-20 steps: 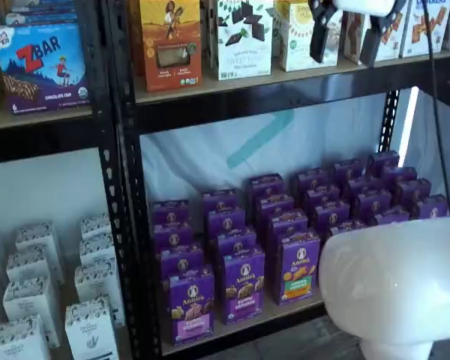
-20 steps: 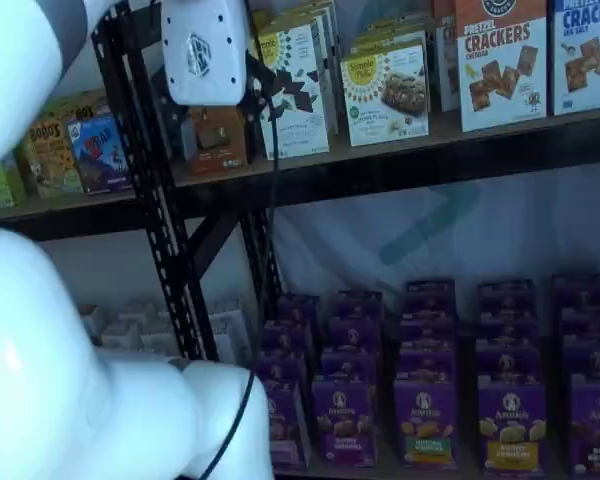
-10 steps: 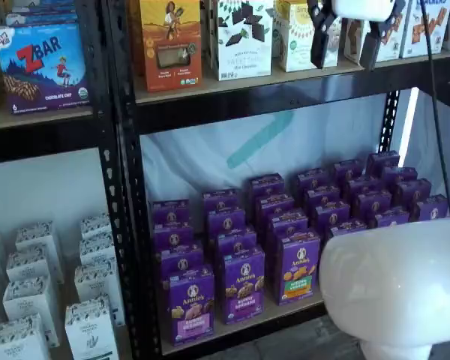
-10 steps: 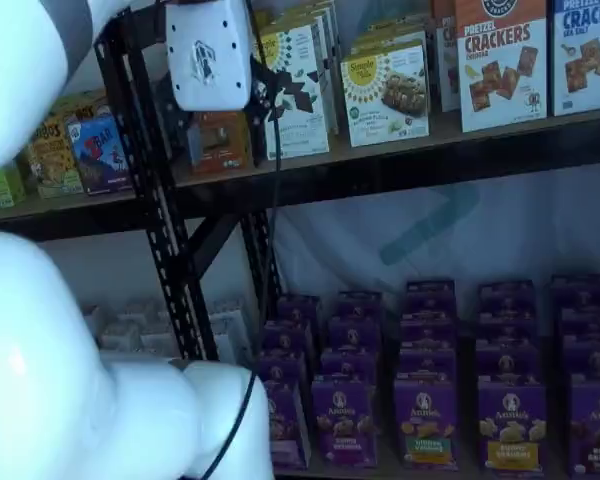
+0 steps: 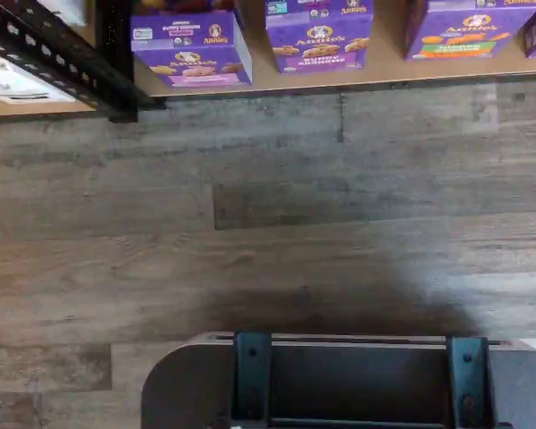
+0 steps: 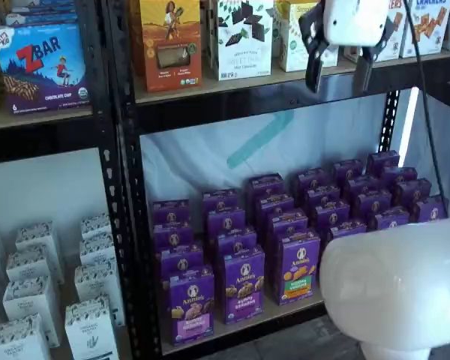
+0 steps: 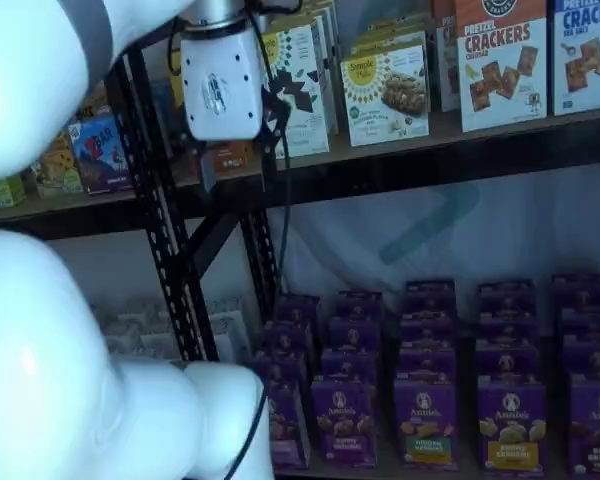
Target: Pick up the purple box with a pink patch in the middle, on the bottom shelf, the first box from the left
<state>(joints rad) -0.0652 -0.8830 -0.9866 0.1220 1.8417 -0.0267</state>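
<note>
Standing upright, purple box [image 6: 191, 305] faces front.

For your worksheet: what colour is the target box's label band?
Pink, clearest in a shelf view on the purple box.

The purple box [image 6: 192, 304] stands at the bottom shelf [image 6: 247, 324] front, leftmost, tool [image 6: 337, 64] well above

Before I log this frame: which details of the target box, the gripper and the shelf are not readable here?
- Purple box: small print on its pink band too small in a shelf view; in another shelf view the white arm covers most of it.
- Gripper: open in that view; in the wrist view it does not show.
- Bottom shelf: right end hidden behind the arm's white body.
</note>
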